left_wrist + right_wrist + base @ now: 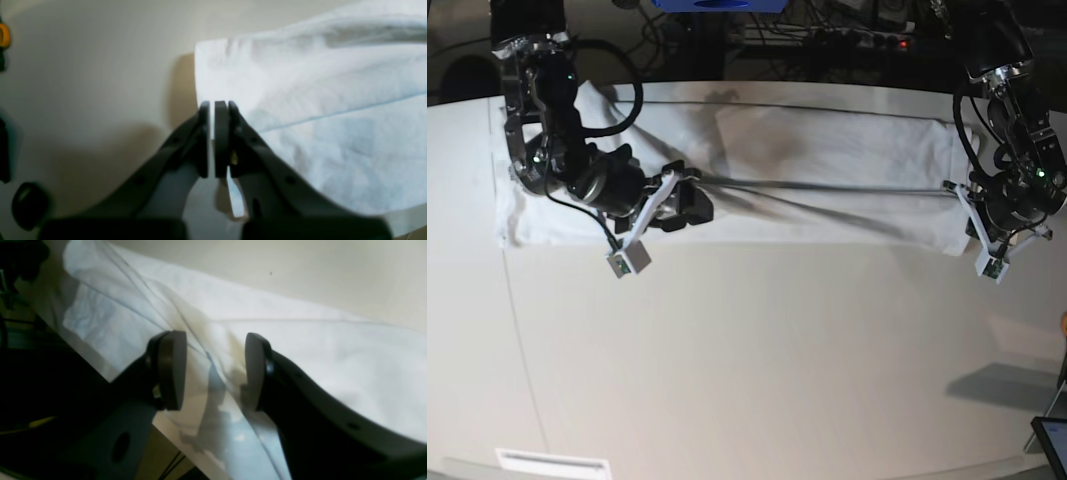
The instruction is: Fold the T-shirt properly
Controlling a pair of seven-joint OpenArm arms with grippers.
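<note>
The white T-shirt (827, 150) lies stretched in a long band across the far part of the table (757, 350). A taut crease runs along it between the two grippers. At the shirt's right end, my left gripper (955, 192) is shut. In the left wrist view its pads (221, 133) hang empty above the T-shirt's (317, 100) edge, and my left gripper (212, 103) shows only a thin white sliver between them. My right gripper (697, 197) hovers over the shirt's left part. In the right wrist view my right gripper (213, 336) is open, with a raised fold of the T-shirt (300, 350) running between its pads.
Cables and equipment (827, 30) lie beyond the table's far edge. A dark device corner (1052, 440) sits at the front right. The table's edge (133, 400) runs close to the right gripper, with a dark drop below it. Bare off-white tabletop (100, 66) lies left of the shirt's end.
</note>
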